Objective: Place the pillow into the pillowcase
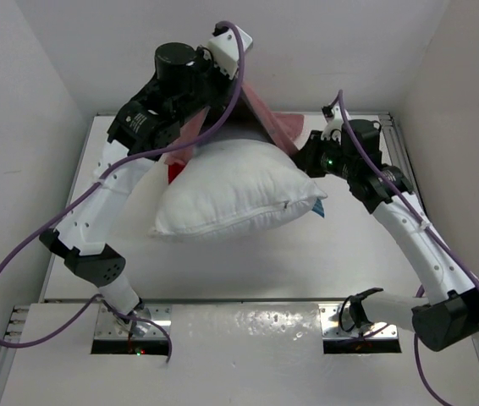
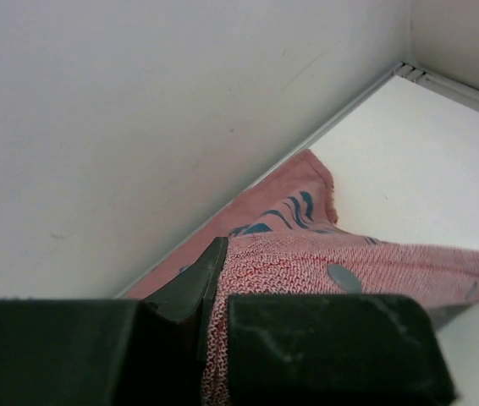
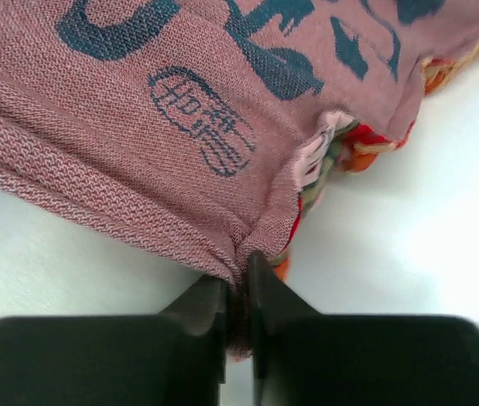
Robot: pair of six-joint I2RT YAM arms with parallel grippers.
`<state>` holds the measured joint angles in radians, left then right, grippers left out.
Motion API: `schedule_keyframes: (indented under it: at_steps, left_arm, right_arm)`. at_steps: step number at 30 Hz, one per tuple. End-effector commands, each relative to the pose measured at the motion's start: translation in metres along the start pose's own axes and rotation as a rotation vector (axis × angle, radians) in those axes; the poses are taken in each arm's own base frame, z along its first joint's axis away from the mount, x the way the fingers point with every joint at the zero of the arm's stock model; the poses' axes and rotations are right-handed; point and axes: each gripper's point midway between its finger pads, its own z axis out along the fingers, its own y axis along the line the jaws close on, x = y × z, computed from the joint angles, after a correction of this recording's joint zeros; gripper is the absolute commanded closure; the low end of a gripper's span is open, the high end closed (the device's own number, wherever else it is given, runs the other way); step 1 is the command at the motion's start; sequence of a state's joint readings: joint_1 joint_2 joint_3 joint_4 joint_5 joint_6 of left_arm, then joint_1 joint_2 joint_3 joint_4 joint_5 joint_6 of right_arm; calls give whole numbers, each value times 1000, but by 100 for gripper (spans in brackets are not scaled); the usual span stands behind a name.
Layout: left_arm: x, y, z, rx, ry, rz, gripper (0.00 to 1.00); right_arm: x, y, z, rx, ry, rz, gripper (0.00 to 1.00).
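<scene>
The white pillow [image 1: 238,190] hangs puffy over the middle of the table, and its back edge covers part of the pillowcase [image 1: 271,124]. Behind the pillow the pillowcase is lifted, showing its paler pink side with blue print. My left gripper [image 1: 224,73] is raised near the back wall. In the left wrist view the left gripper [image 2: 214,317] is shut on the pillowcase [image 2: 349,262]. My right gripper [image 1: 304,157] is at the pillow's right back corner. In the right wrist view the right gripper [image 3: 239,296] is shut on a folded edge of the pillowcase [image 3: 222,110], with red-orange cloth showing at the fold.
White walls enclose the table on three sides, and the back wall [image 2: 138,127] is close to my left gripper. A metal rail [image 1: 402,161] runs along the right table edge. Purple cables [image 1: 19,254] loop beside both arms. A small blue tag [image 1: 318,210] hangs at the pillow's right corner.
</scene>
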<state>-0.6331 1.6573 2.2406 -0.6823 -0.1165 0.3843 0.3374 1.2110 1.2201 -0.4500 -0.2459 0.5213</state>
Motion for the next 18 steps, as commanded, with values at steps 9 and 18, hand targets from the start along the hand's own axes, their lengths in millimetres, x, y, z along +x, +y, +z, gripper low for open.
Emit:
schedule_keyframes:
  at_steps: [9, 18]
  left_arm:
    - [-74, 92, -55, -341, -268, 22, 100]
    - [-42, 119, -55, -368, -196, -69, 100]
  right_arm:
    - [-83, 17, -61, 77, -332, -12, 100]
    - [-184, 106, -177, -165, -765, -131, 100]
